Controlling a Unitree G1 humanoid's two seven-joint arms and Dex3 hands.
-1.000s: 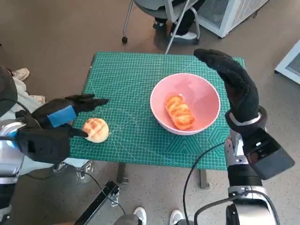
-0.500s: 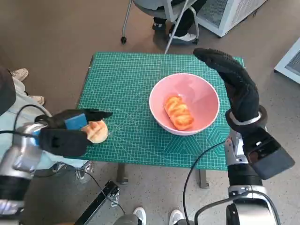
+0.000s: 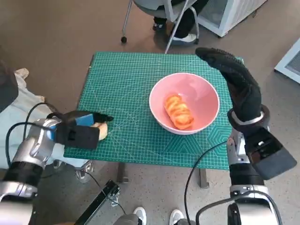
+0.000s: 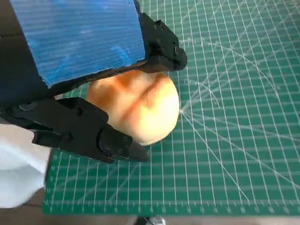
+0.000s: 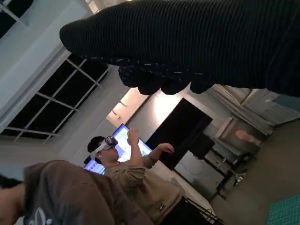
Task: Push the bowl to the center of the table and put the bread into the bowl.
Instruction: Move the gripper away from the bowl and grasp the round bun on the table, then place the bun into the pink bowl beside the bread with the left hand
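**At the counter's near-left corner: left hand now over the round bun**

Under the left hand (image 3: 77,133) sits the round bun (image 4: 138,110). A second ago that hand was beside the bun with its fingers pointing across the mat; now it has come down over it, and the head view shows only a sliver of bun past the taped back. The left wrist view has the bun between the taped back and the lower black fingers (image 4: 79,131), both touching or very nearly so. Can't tell if the grip is tight, and the bun looks to be resting on the green mat (image 3: 126,79), so I read this as a grasp closing, not a lift.

The right hand (image 3: 236,84) hasn't moved: fingers extended, holding nothing, raised just beside the far-right rim of the pink bowl (image 3: 206,119).

The bowl sits right of the left hand, roughly mid-counter, maybe a bit right. It hasn't shifted over the last second. A twisted pastry (image 3: 178,111) already lies inside it.

Judgement: the push looks about done. What's left is securing the bun, lifting it, carrying it right to the bowl and dropping it in. Risk: the bun sits near the counter edge, so a loose grip could roll it off.
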